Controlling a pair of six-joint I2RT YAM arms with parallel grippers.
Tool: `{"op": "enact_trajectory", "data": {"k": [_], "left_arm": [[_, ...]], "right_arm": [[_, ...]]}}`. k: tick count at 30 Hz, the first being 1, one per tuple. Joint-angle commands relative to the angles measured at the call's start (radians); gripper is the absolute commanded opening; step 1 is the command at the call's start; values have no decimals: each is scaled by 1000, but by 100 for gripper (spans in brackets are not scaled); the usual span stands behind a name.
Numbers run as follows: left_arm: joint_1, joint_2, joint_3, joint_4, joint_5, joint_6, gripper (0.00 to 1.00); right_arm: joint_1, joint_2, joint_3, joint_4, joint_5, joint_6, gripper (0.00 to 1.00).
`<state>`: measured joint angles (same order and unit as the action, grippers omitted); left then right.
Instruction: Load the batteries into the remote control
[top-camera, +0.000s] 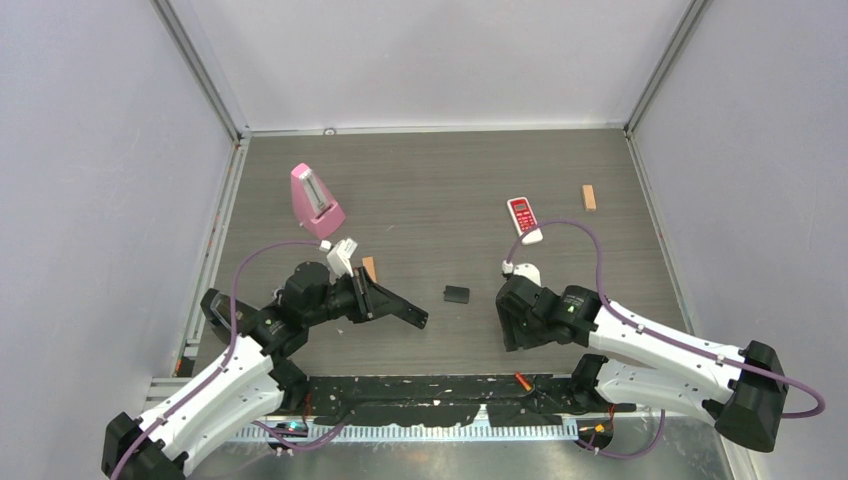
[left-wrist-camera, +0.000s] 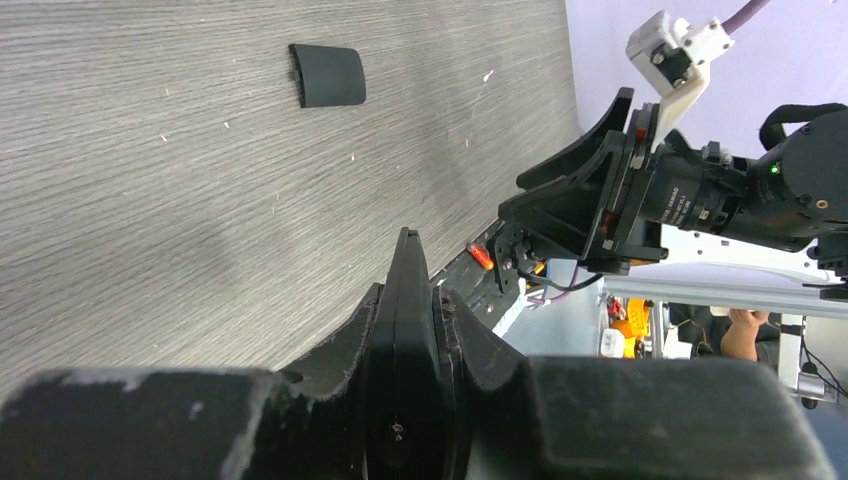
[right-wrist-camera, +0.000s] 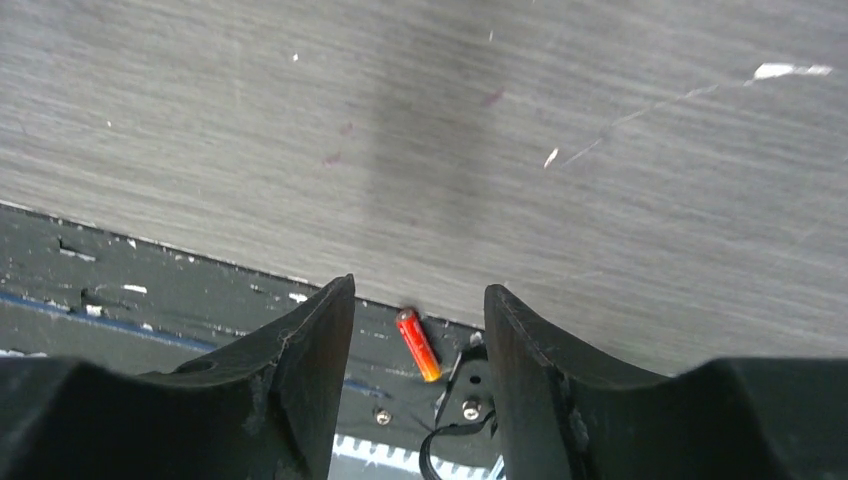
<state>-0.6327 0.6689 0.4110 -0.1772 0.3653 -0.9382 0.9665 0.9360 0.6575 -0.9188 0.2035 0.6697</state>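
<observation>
- The one battery (right-wrist-camera: 418, 345) I can find, a small orange-red cylinder, lies on the black strip along the near edge of the tabletop (top-camera: 440, 190), between the two arm bases. It is not in any remote, and no other battery shows.
- The right gripper (right-wrist-camera: 418, 287) hangs just above that battery, jaws apart and empty, one on either side of it in the wrist view. Nothing is picked up yet.
- The left gripper (left-wrist-camera: 405, 290) has its jaws closed on a thin black slab (left-wrist-camera: 405, 250), seen edge-on. It may be the remote control to be loaded, though I cannot tell for sure.
- A small dark cover (top-camera: 456, 293) lies loose near the middle of the tabletop, likely a battery door already removed.
- A red-and-white remote (top-camera: 522, 218) sits apart toward the far right, untouched.
- Judged so: opening looks done, while picking up, inserting the batteries and closing all remain.
</observation>
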Motion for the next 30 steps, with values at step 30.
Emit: {"op": "enact_trajectory", "data": {"k": [30], "left_arm": [[4,28,-12,84,-4,-1,0]], "right_arm": [[86,130,-171,27,-297,52,33]]}}
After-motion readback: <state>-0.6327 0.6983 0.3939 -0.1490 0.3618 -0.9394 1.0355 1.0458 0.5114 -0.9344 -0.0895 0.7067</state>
